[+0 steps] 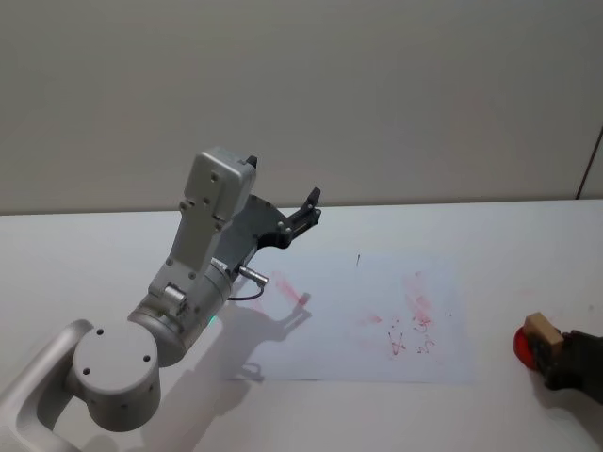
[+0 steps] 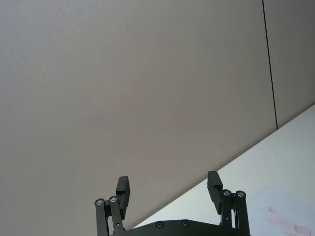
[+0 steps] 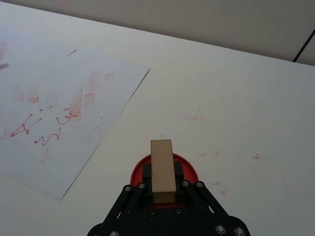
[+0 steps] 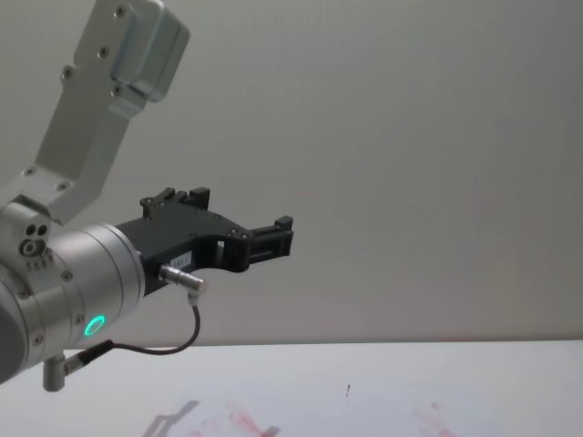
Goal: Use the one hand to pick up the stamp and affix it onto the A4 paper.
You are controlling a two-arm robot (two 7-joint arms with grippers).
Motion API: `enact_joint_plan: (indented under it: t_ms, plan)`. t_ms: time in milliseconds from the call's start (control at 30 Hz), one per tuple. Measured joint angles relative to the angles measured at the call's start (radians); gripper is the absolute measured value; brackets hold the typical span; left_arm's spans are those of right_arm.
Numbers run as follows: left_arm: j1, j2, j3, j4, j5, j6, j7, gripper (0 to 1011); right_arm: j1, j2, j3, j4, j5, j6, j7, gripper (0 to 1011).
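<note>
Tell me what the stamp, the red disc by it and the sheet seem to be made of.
Stamp: likely bare wood, pale-brown matte block, gripped by the right tool. Red disc: smooth, perhaps plastic or an ink pad; unclear. Sheet: thin matte white paper, smudged with red ink.

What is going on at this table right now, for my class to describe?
The right pincer is shut on the wooden stamp, holding it over a red ink pad on the table, just right of the A4 paper. The sheet carries red marks. The left pincer hangs open and raised, idle.
</note>
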Motion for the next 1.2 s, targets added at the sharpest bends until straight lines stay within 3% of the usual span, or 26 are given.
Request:
enact_joint_plan:
  t_ms: [367,767,1000,1200]
  plan:
    - [0.000,0.000,0.000,0.000,0.000,0.000,0.000,1001,0.023,-0.011,0.000,-0.012,0.010,-0.057,0.028,217]
    - [0.000,0.000,0.000,0.000,0.000,0.000,0.000,1001,0.080,-0.045,-0.020,-0.021,0.037,-0.125,0.139,217]
    - [0.000,0.000,0.000,0.000,0.000,0.000,0.000,1001,0.113,-0.066,-0.041,0.001,0.036,-0.119,0.207,217]
    - [0.000,0.000,0.000,0.000,0.000,0.000,0.000,1001,0.130,-0.079,-0.060,0.023,0.004,-0.086,0.239,217]
